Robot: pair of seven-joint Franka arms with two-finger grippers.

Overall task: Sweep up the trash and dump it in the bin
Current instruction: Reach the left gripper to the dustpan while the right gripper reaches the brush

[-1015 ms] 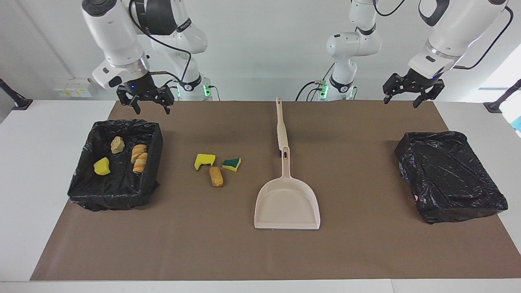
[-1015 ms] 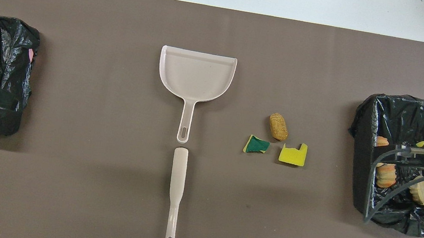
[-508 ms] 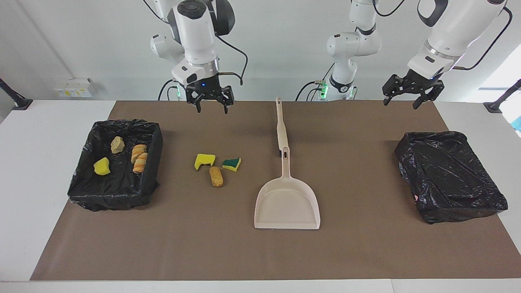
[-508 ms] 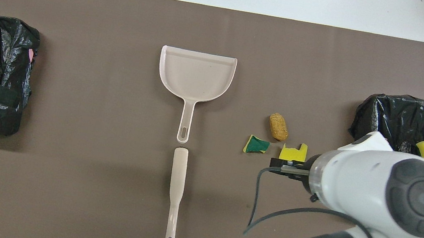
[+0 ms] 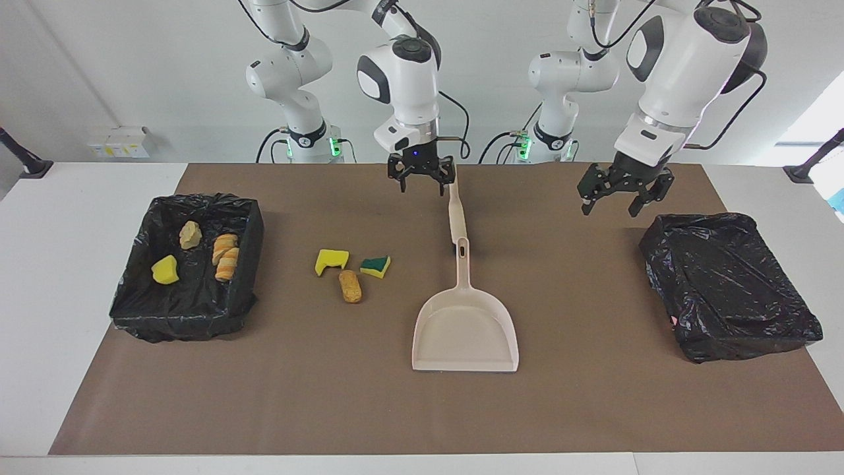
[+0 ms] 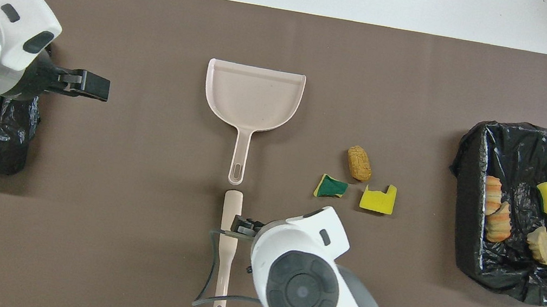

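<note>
With three scraps (image 5: 349, 270) loose on the bench, the right gripper (image 5: 422, 177), jaws spread, hangs over the brush (image 5: 456, 211) and must drop to pinch it, while the left gripper (image 5: 620, 195), jaws spread too, moves toward the dustpan.

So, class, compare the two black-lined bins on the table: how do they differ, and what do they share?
1. The bin at the right arm's end holds four scraps; no scraps show in the bin at the left arm's end.
2. The first bin's liner stands open around a hollow; the second bin's liner lies crumpled across its top.
Shared: both are black-lined and rest on the brown mat.
</note>
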